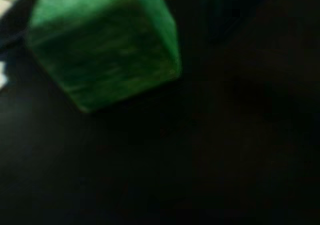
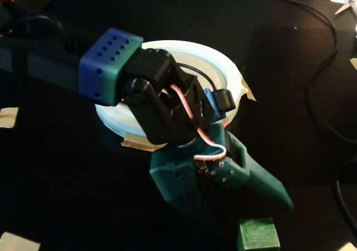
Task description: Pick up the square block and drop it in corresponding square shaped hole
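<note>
Approach phase: block not gripped, gripper poised beside it

The small mottled green cube, your square block (image 2: 257, 233), sits on the dark table (image 2: 67, 195) at the bottom edge of the fixed view, just below and a little right of the teal two-finger gripper (image 2: 273, 198); in the wrist view the block (image 1: 102, 45) fills the upper left, so it lies off-centre from the jaws. The jaws are parted, but nothing is held. The white-ringed round disc (image 2: 223, 67) sits behind the arm, its square hole hidden by the black wrist. Judgement: shift toward the block before closing
</note>
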You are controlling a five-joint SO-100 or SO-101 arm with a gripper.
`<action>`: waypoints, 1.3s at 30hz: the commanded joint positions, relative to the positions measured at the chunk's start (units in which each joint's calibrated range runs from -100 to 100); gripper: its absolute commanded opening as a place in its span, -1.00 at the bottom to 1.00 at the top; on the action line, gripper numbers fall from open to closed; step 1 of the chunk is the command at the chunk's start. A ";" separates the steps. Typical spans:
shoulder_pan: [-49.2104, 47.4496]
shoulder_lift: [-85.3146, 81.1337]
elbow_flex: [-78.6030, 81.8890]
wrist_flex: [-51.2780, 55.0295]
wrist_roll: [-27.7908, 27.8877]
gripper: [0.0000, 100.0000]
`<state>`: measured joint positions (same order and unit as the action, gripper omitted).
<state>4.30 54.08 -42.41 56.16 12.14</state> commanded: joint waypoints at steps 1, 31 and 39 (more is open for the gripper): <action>-1.05 -0.74 -4.86 -1.72 0.00 0.62; 0.57 0.42 -4.86 -0.41 -0.49 0.23; 0.07 -0.47 -4.58 -0.31 -0.49 -0.24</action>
<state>3.80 55.60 -42.41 55.77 12.04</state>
